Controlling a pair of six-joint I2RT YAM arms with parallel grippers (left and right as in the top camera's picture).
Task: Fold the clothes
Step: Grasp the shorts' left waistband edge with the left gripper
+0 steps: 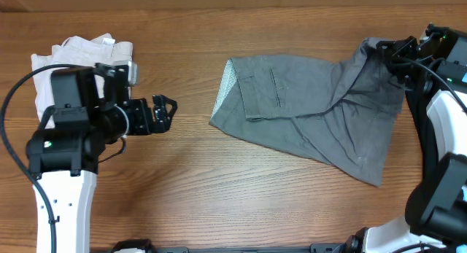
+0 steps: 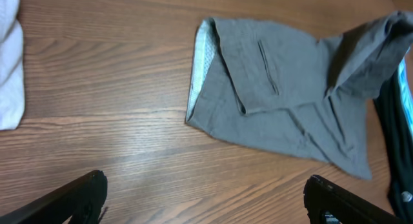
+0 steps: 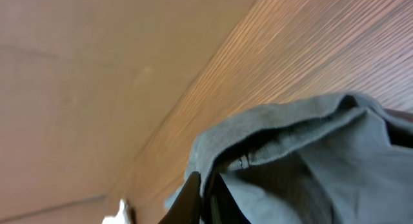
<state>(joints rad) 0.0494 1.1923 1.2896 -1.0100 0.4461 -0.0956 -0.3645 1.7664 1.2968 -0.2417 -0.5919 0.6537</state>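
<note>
Wooden worktop (image 1: 219, 187) carries the grey shorts (image 1: 306, 111) right of centre, their far-right corner lifted and pinched in the right end effector (image 1: 392, 53), while the left end effector (image 1: 168, 113) hangs wide open, empty, beside white cloth (image 1: 80, 52).

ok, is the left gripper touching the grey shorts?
No, the left gripper hangs open above the table, with a strip of bare wood between it and the grey shorts.
</note>
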